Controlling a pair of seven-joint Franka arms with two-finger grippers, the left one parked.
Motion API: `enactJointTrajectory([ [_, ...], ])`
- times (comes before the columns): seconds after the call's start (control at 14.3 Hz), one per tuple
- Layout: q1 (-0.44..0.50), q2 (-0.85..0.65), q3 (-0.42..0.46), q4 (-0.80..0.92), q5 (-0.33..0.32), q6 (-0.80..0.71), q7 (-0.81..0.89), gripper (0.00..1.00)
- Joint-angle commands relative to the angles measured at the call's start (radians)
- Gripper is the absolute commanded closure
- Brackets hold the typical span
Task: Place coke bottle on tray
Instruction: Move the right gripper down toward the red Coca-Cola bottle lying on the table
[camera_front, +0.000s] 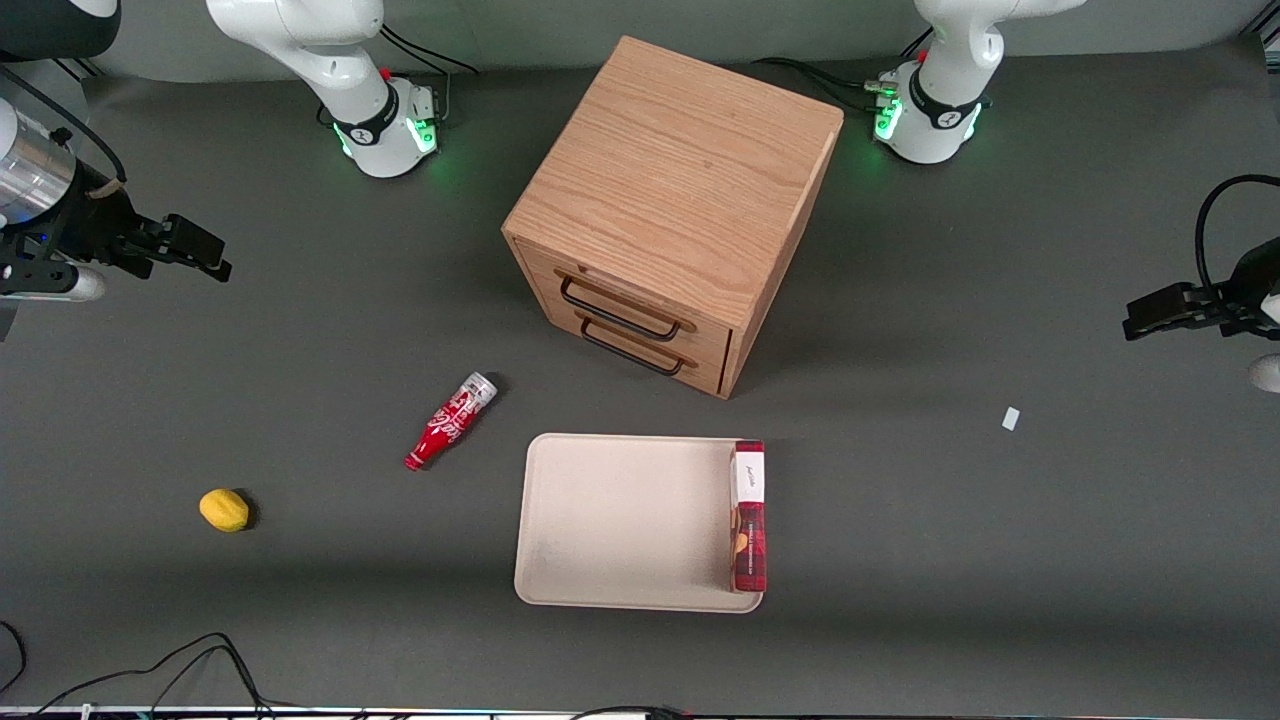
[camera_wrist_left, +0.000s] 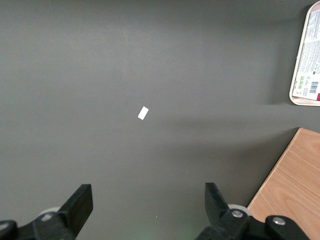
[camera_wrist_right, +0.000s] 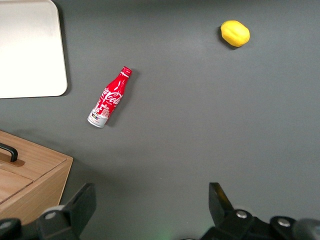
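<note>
The grey table (camera_front: 300, 620) is seen with a wooden cabinet (camera_front: 680, 190) standing at its middle, two handled drawers facing the front camera. Nearer the camera than the cabinet lies the beige tray (camera_front: 620, 520), with a red-and-white box (camera_front: 749, 515) set along its edge toward the parked arm's end. The gripper (camera_front: 205, 257) is held above the table at the working arm's end, fingers spread wide and holding nothing. The bottle (camera_front: 451, 420) is found lying on its side on the table, beside the tray and apart from it, cap pointing toward the camera. A yellow lemon (camera_front: 224, 509) rests near the working arm's end. A small white scrap (camera_front: 1010, 418) lies toward the parked arm's end
</note>
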Motion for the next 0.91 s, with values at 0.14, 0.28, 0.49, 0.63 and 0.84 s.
enactJointTrajectory([
  [0.14,0.012,0.019,0.0,0.03,-0.008,-0.018,0.042,0.0],
  [0.28,0.013,0.031,0.0,0.03,-0.008,-0.018,0.057,0.0],
  [0.49,0.015,0.045,0.037,0.03,-0.004,-0.003,0.077,0.0],
  [0.63,0.015,0.085,0.07,0.018,0.005,0.054,0.205,0.0],
  [0.84,0.016,0.158,0.176,-0.04,-0.002,0.216,0.446,0.0],
])
